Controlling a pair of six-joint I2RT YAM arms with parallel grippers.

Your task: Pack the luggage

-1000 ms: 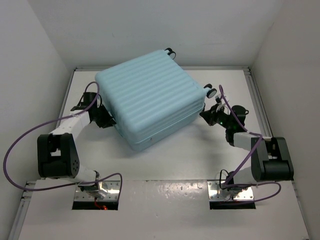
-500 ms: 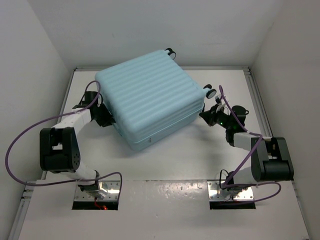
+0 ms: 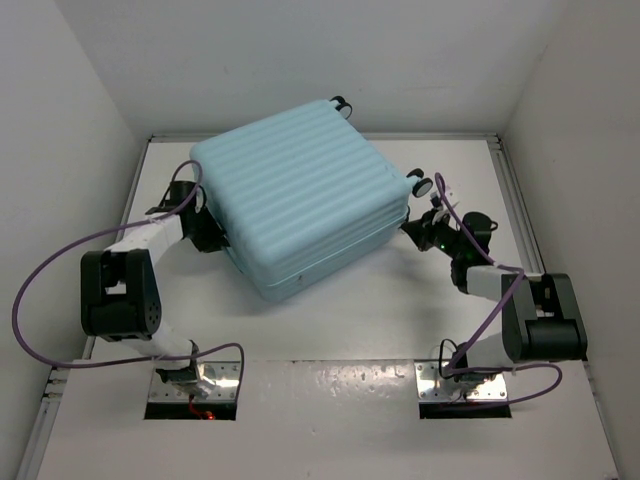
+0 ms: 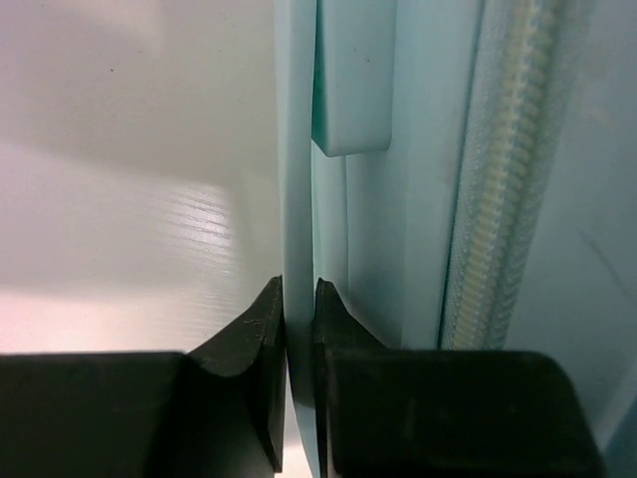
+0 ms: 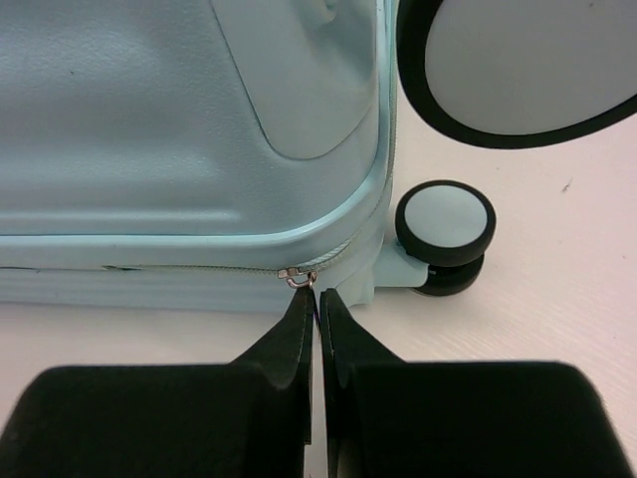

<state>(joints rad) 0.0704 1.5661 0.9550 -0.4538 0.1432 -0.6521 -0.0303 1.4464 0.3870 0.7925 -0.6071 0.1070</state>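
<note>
The luggage (image 3: 300, 205) is a pale aqua ribbed hard-shell suitcase lying closed and flat on the table, its black wheels (image 3: 420, 185) toward the right. My left gripper (image 3: 213, 238) is at its left side. In the left wrist view that gripper (image 4: 300, 309) is shut on a thin aqua handle strip (image 4: 297, 179) beside the zipper track (image 4: 493, 189). My right gripper (image 3: 408, 232) is at the right corner below a wheel. In the right wrist view it (image 5: 317, 299) is shut on the zipper pull that hangs from the metal slider (image 5: 299, 276).
White walls enclose the table (image 3: 330, 330) on the left, back and right. Two caster wheels (image 5: 446, 224) stand just right of my right fingertips. Purple cables loop off both arms. Both arm bases sit at the near edge.
The left jaws have closed tighter on the handle strip and the left arm's elbow has shifted slightly. The luggage and the right arm have stayed put.
</note>
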